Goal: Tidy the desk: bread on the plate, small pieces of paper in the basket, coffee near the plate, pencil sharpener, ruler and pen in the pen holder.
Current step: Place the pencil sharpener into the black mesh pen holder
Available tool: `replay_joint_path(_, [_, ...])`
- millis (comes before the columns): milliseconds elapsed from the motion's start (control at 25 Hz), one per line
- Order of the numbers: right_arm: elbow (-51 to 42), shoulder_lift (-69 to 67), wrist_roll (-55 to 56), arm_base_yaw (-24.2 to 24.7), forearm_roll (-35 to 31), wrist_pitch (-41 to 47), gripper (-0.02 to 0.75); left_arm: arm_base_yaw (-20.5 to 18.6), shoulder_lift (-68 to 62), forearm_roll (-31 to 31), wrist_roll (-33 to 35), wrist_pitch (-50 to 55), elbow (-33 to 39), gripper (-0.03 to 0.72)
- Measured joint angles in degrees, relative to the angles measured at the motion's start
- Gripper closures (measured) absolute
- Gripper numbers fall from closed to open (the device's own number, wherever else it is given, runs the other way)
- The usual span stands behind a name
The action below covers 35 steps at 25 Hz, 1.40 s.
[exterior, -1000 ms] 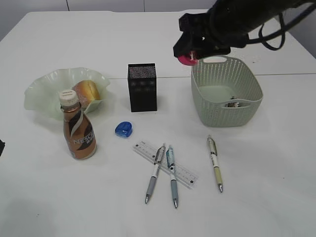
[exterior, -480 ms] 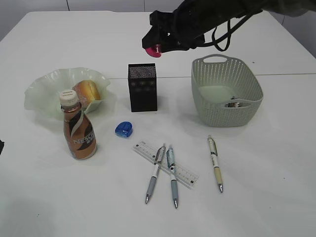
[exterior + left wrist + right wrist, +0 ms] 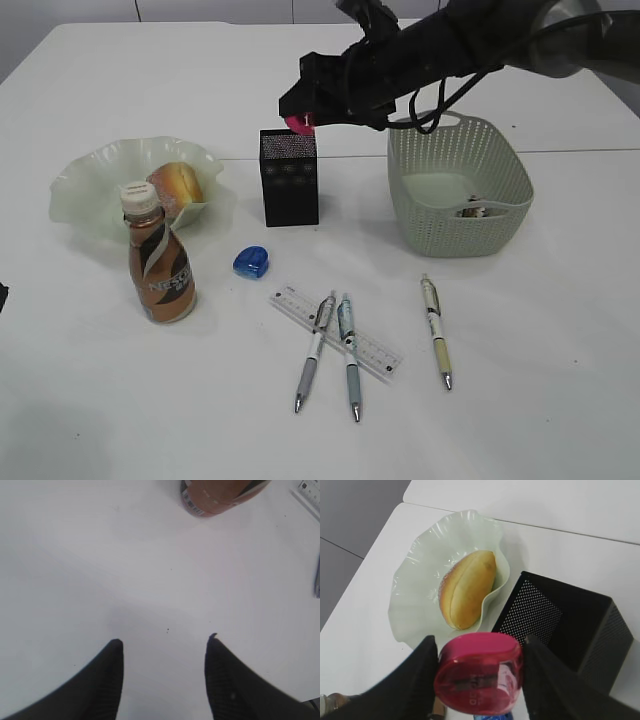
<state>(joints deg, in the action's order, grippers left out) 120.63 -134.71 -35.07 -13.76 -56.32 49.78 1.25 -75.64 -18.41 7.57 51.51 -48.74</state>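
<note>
My right gripper [image 3: 300, 121] is shut on a pink pencil sharpener [image 3: 479, 674] and holds it just above the black mesh pen holder [image 3: 289, 176], which also shows in the right wrist view [image 3: 565, 625]. The bread [image 3: 177, 186] lies on the pale green plate [image 3: 85, 185]. The coffee bottle [image 3: 159, 268] stands in front of the plate. A blue sharpener [image 3: 251, 262], a clear ruler [image 3: 372, 352] and three pens [image 3: 349, 357] lie on the table. My left gripper [image 3: 164, 642] is open and empty over bare table, near the bottle's base [image 3: 220, 497].
A grey-green basket [image 3: 457, 190] with paper pieces inside stands right of the pen holder. One pen [image 3: 435, 329] lies alone in front of the basket. The table edge and grey floor show at the left of the right wrist view.
My right arm has carried the pink sharpener leftward from beside the basket's rim to just above the pen holder. Nothing else has moved.
</note>
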Motion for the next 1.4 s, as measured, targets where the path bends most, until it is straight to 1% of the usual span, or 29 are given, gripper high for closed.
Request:
replay_joint_path(320, [0.12, -2.10, -5.17, 0.09, -4.39, -2.45, 0.377, 0.00, 0.00, 0.00, 0.00, -0.12, 0.00, 0.302])
replay_joint_path(440, [0.20, -2.10, -6.19, 0.09, -5.16, -4.12, 0.377, 0.00, 0.00, 0.00, 0.00, -0.12, 0.00, 0.302])
replay_joint_path(680, [0.20, -2.65, -7.89, 0.12, -7.93, -4.64, 0.377, 0.00, 0.00, 0.00, 0.00, -0.12, 0.00, 0.304])
replay_joint_path(960, [0.20, -2.92, -8.47, 0.12, -8.54, -4.76, 0.377, 0.00, 0.00, 0.00, 0.00, -0.12, 0.00, 0.304])
replay_joint_path(1400, [0.20, -2.92, -8.47, 0.12, -9.21, -4.87, 0.317, 0.00, 0.00, 0.00, 0.00, -0.12, 0.00, 0.307])
